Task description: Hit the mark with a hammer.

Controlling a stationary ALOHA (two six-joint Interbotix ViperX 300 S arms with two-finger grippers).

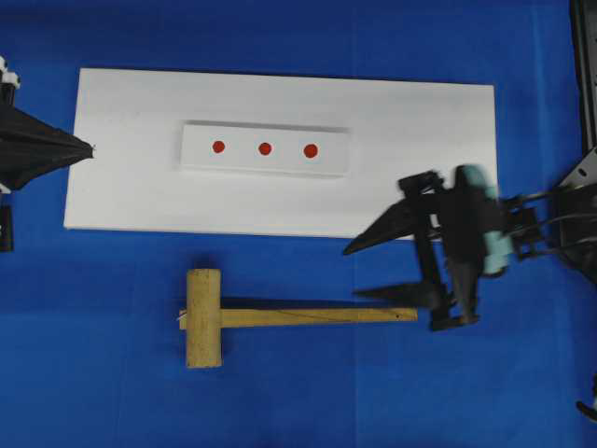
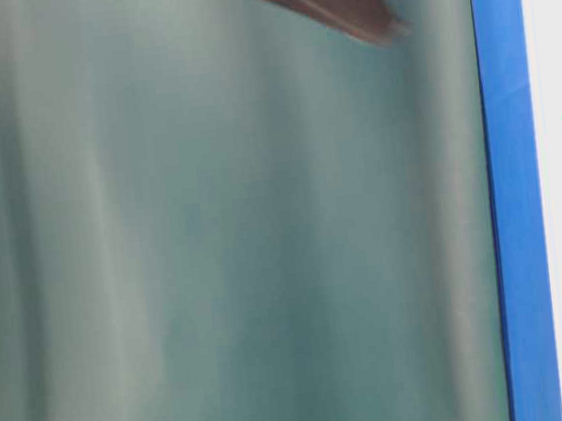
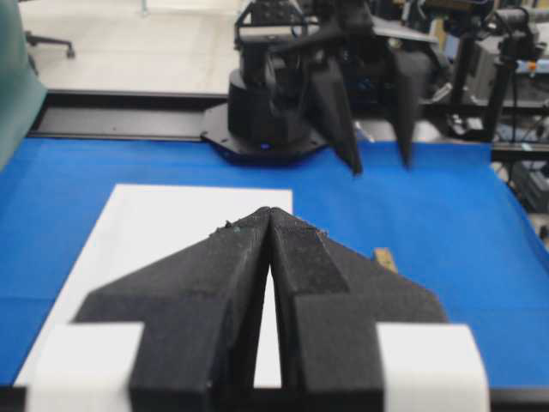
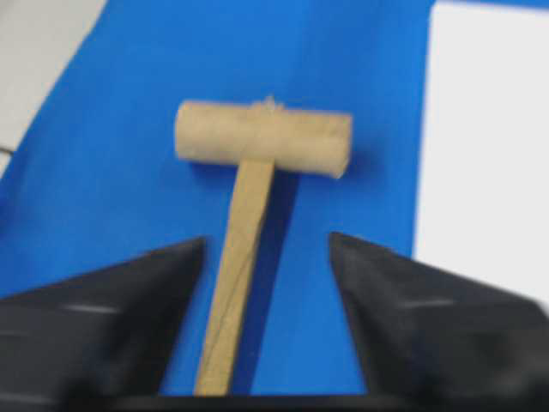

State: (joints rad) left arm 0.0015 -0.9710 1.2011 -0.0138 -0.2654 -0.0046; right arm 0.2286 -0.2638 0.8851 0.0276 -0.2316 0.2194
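Pale wooden mallet (image 1: 204, 317) flat on blue desk near front edge, ungrasped; right gripper (image 1: 378, 271) fingers wide, above handle end; left gripper (image 3: 270, 215) pinched closed, idle; largest red dot (image 1: 311, 150) on white strip unstruck; grasp, lift, strike all remain

Right gripper (image 1: 381, 269): black wedge fingers, pale teal wrist part, thin black cables; left gripper (image 3: 270, 213): matte black foam-textured fingers, white tape bands.

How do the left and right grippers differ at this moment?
The left gripper is shut, its fingers pressed together, while the right gripper stands open. The left gripper is beside the white board's left edge, far from the hammer; the right gripper is above the hammer's handle end, not yet around it. Both have black tapered fingers and hold nothing.
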